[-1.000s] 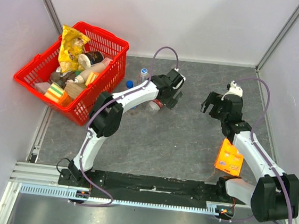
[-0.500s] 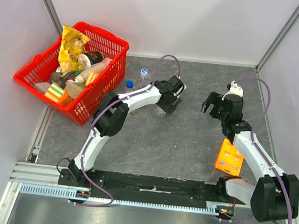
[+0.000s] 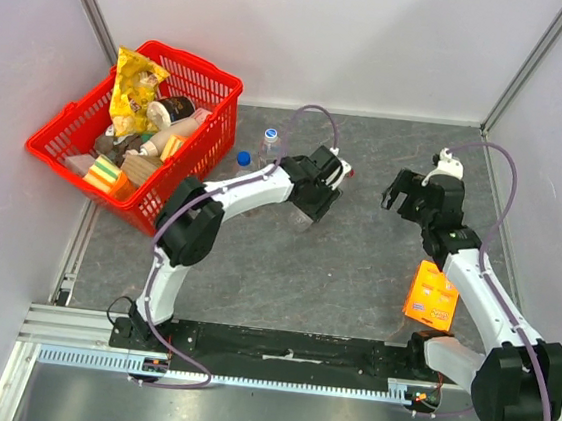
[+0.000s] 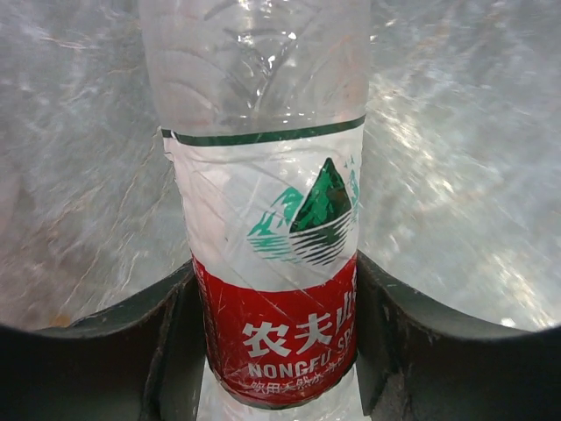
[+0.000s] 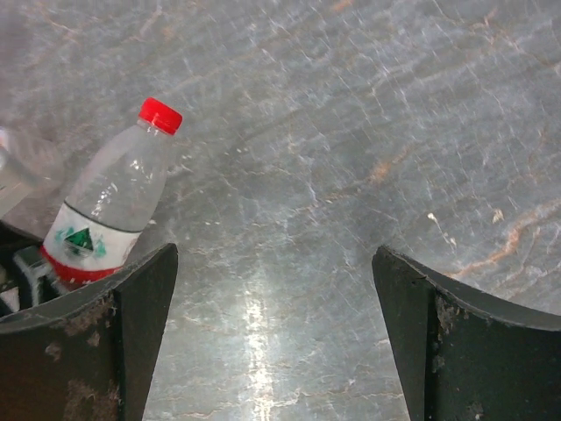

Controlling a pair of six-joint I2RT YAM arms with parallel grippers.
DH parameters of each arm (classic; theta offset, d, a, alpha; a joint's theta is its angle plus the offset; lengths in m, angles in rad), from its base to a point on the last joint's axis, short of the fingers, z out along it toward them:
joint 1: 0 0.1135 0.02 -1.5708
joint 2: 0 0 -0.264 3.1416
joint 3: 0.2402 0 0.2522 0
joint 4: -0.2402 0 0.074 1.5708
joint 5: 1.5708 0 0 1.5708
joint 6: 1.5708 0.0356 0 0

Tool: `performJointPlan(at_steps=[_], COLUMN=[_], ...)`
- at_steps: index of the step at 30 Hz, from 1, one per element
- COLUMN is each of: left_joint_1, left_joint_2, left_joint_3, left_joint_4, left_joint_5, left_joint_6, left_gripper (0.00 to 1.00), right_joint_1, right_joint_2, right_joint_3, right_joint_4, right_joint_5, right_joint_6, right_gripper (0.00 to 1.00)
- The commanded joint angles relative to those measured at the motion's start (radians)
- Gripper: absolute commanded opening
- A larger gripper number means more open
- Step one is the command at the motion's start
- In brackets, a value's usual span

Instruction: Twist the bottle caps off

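In the left wrist view a clear bottle with a red and white label stands between my left gripper's fingers, and both press on the label's sides. Its red cap shows in the right wrist view, with the bottle leaning up to the right. From above, my left gripper covers most of that bottle. My right gripper hangs open to its right, its jaws wide over bare table. A second clear bottle stands upright behind the left arm. A blue cap shows beside the basket.
A red basket full of snacks sits at the back left. An orange packet lies on the table beside the right arm. Grey walls close in the table on three sides.
My left gripper has slid slightly back and closed around the red-labelled bottle. The right arm has shifted only a little.
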Motion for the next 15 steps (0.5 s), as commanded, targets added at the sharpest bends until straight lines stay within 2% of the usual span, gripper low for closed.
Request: performJointPlan(at_steps=[1, 7, 15], left_joint_1=[-0.005, -0.005, -0.005], left_joint_2=[-0.235, -0.446, -0.787], left_joint_3=[-0.002, -0.076, -0.349], left_joint_4=[-0.026, -0.101, -0.138], left_joint_5=[0.024, 0.024, 0.09], left_joint_6=[-0.022, -0.003, -0.061], left_gripper=[0.53, 0.53, 0.56], right_joint_1=[-0.005, -0.004, -0.004], right_joint_2=[-0.031, -0.002, 0.017], right_joint_3=[0.126, 0.23, 0.286], right_joint_4=[-0.024, -0.034, 0.03], right_joint_5=[-0.082, -0.291, -0.531], right_joint_6=[-0.009, 0.014, 0.068], right_gripper=[0.98, 0.98, 0.98])
